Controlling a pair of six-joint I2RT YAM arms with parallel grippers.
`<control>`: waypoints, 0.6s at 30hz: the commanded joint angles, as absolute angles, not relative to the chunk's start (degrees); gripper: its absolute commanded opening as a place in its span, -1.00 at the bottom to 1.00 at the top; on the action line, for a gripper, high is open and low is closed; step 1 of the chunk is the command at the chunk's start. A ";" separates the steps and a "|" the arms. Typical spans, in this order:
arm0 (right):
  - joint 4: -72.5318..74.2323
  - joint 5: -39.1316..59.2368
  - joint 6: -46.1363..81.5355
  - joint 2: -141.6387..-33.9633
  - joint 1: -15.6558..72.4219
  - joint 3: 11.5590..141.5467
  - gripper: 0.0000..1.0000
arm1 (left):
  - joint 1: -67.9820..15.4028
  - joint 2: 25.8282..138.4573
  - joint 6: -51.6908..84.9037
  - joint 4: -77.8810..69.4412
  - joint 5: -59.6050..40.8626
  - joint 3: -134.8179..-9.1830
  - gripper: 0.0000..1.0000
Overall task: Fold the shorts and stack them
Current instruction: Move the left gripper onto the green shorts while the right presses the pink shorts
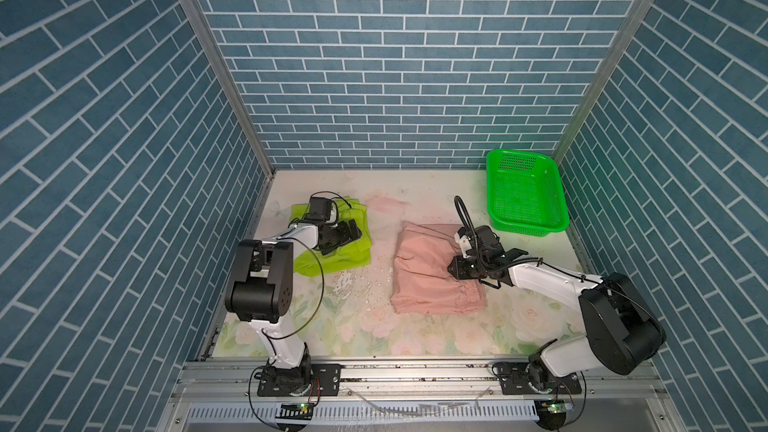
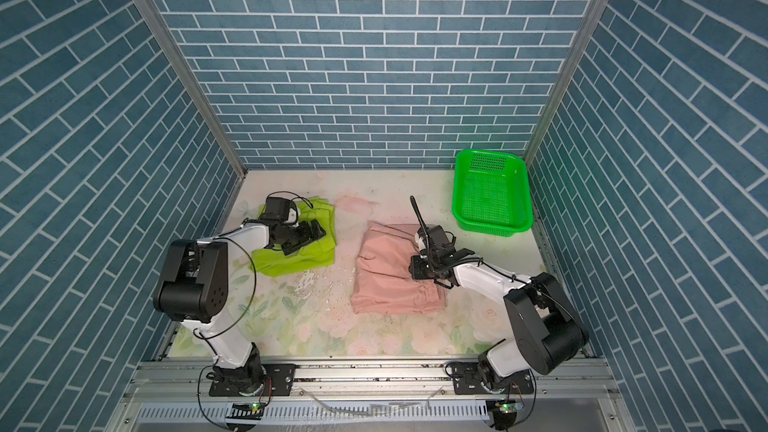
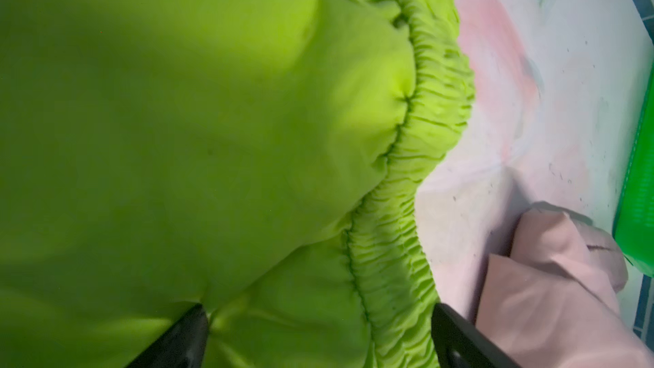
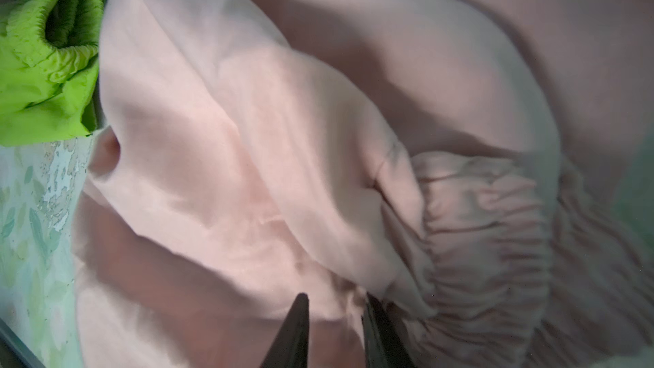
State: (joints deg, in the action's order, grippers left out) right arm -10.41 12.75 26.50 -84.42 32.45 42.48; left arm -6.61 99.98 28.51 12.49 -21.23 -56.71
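At table centre-right, right gripper (image 4: 339,331) is sitting narrow-jawed at the pink shorts (image 1: 424,280) waistband; grasp: cannot tell. Left gripper (image 3: 318,339), released wide, is straddling the lime-green shorts (image 1: 353,258). Likely folding pink; next needs a clean edge pinch.

Lime shorts (image 1: 351,260), pink shorts (image 1: 419,276) (both plain)

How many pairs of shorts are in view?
2: the lime-green shorts lie on the left of the table, the pink shorts centre-right, near the green basket. None shows inside the basket.
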 commanded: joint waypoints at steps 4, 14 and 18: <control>-16.01 13.89 24.88 -82.47 32.17 44.15 -0.40 | -8.16 94.84 29.34 21.27 -19.00 -53.59 0.99; -30.21 9.86 23.91 -71.11 27.27 48.22 0.21 | -13.53 80.93 26.63 33.82 -11.75 -61.46 0.99; -34.23 13.18 23.61 -69.91 22.04 47.25 0.40 | -19.75 79.34 28.12 30.34 -14.62 -58.62 0.99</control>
State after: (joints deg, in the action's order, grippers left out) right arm -27.70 11.99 24.53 -70.15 24.14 48.16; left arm -16.25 78.96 27.81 29.02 -14.13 -60.80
